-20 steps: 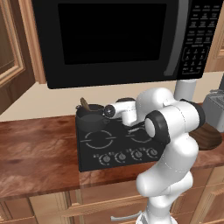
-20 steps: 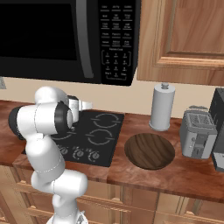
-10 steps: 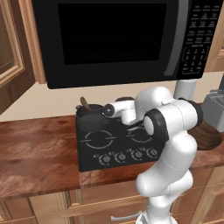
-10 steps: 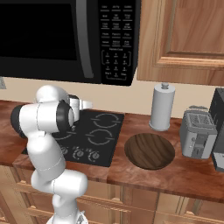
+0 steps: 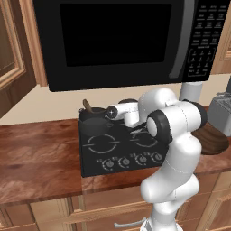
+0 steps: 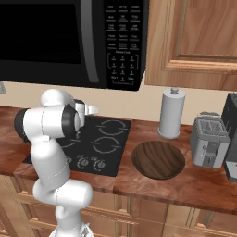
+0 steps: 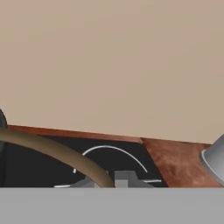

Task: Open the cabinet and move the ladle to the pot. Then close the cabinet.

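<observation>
The gripper (image 7: 114, 180) was closed on the handle of the ladle (image 7: 57, 153), its bowl resting at the pot (image 5: 94, 122); the ladle looked light, stiff and slippery, best pinched mid-handle.

A home kitchen: microwave (image 5: 122, 43) above a stovetop (image 6: 99, 143), toaster (image 6: 209, 141) on wooden counter (image 5: 36, 158).

The reddish-brown wooden counter (image 6: 194, 183) carried a black cooktop (image 6: 99, 146), round dark wooden board (image 6: 158, 159), white paper-towel roll (image 6: 171, 113) and silver toaster (image 6: 209, 141)
</observation>
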